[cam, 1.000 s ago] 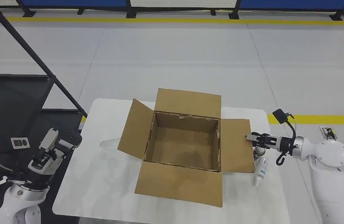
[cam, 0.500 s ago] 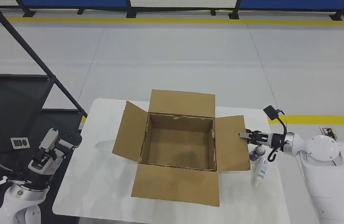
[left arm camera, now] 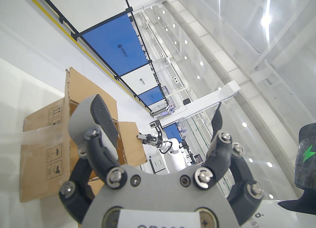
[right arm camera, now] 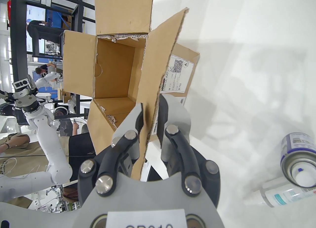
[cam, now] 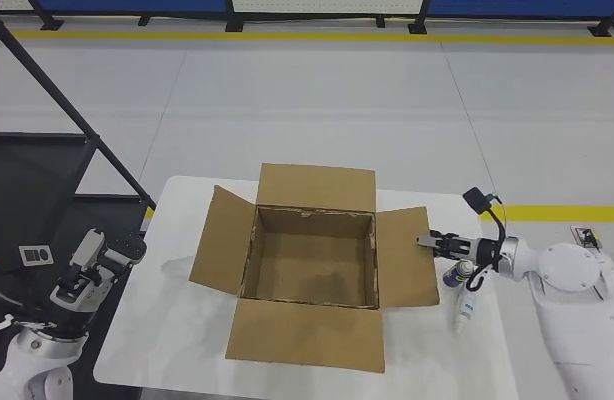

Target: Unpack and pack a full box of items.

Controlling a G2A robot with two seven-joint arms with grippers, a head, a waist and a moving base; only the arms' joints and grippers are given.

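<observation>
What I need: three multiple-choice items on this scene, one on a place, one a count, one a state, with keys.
1. Relative to the box, the spray can and bottle are: A inside; B beside it on the table; C on a flap.
2. Box flaps folded open: A two; B three; C four.
3. The right gripper is: A open; B shut on a flap; C shut on the bottle.
Key: B, both rest on the table; C, all four spread outward; B, it pinches the flap's edge.
</observation>
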